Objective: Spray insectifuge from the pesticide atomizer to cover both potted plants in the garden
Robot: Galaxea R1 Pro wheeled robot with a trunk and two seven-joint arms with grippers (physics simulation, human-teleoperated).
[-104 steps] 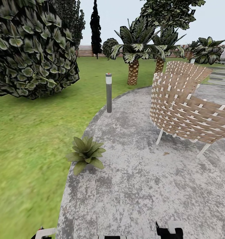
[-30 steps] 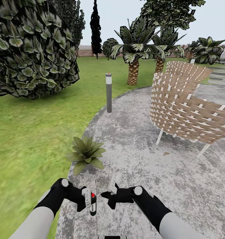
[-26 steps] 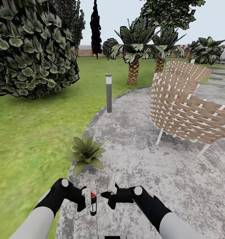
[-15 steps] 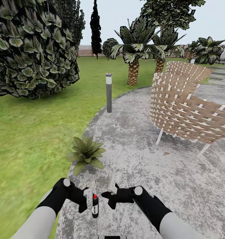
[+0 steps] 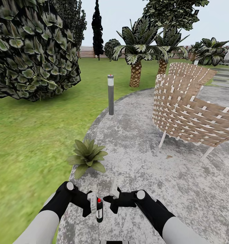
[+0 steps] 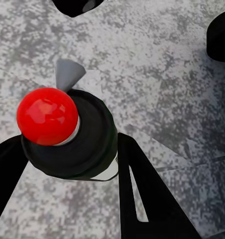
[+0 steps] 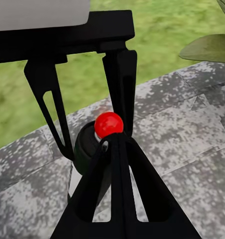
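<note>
The left gripper (image 5: 94, 207), black-fingered on a grey-sleeved arm, is closed narrowly around the pesticide atomizer (image 5: 99, 210), a slim upright bottle with a dark body, a white band and a round red cap. In the left wrist view the black fingers (image 6: 142, 194) flank the dark bottle (image 6: 82, 144) on both sides, touching its wall, with the red ball cap facing the camera and the mottled grey paving below.

The right gripper (image 5: 111, 200) sits just beside the bottle at its 3 o'clock in the head view, its fingers reaching toward the bottle. In the right wrist view its dark fingers (image 7: 117, 189) converge to a near-closed point just in front of the bottle (image 7: 92, 144); whether they touch it cannot be told. That view also shows the left gripper's two fingers standing on either side of the bottle, green lawn beyond, and a broad green leaf at the frame edge.

In the head view, the bottle hangs over the round grey mottled patio (image 5: 151, 176). A small potted plant of pointed green leaves (image 5: 87, 156) sits at the patio's edge, at 11 o'clock from the grippers. A grey bollard light (image 5: 110, 94) stands farther off at 12 o'clock, and woven wicker chairs (image 5: 192, 108) at 2 o'clock. A big dark round bush (image 5: 29, 47) fills the 10 o'clock corner.
</note>
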